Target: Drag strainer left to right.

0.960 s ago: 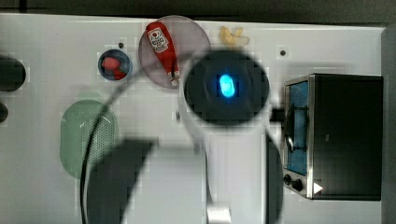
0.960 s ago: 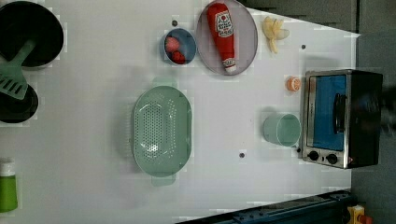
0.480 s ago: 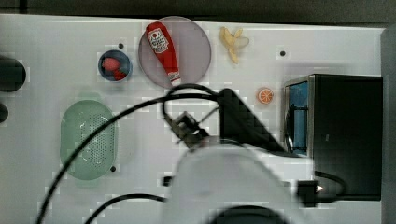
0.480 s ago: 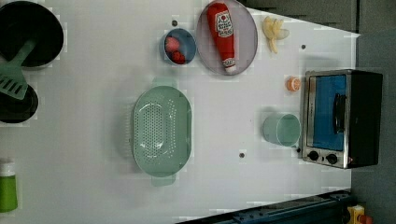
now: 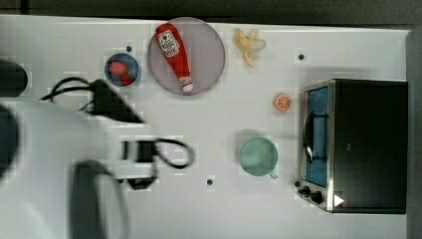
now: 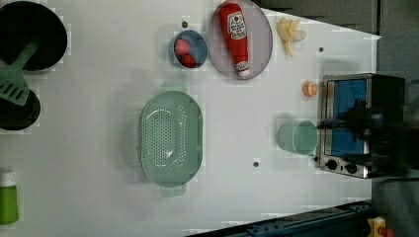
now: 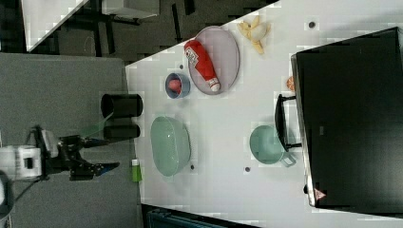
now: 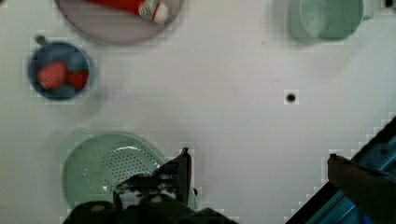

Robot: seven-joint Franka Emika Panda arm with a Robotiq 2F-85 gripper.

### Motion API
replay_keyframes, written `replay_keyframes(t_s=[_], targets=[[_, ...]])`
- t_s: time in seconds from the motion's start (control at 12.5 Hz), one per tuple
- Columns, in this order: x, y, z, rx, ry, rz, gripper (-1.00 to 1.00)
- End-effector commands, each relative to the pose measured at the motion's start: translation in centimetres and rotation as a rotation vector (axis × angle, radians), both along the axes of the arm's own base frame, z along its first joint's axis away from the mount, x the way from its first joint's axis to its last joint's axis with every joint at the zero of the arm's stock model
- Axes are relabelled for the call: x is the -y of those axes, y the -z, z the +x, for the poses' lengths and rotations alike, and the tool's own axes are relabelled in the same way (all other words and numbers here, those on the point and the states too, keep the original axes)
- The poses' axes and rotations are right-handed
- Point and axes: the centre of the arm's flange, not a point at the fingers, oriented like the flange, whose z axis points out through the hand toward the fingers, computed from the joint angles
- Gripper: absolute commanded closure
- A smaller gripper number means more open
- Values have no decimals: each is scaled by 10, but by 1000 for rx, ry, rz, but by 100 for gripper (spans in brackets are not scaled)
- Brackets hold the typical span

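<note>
While the gripper [image 8: 257, 158] is held spread above the tabletop [image 6: 99, 197], nothing is gripped. The strainer [image 6: 171, 138] is left mid-table, untouched.

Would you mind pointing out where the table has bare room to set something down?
Bare table runs between the strainer and the mug, and along the left view's bottom edge below both. It is crowded toward the left view's top, where the blue bowl, the ketchup plate and banana sit close together.
</note>
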Motion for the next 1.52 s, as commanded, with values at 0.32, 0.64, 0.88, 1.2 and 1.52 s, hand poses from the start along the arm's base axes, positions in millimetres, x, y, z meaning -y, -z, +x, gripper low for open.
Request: replay_keyframes(t_s=[0.32,0.64,0.88,1.2,1.52], targets=[[-122,90,-15,25,465,29,-100],[-142,187,-16,-38,573,33,-100],[-149,258,-7,-72,676,105,-100],[-150,332,7,-39,690,167,-100],[-126,369,12,-40,771,103,-100]])
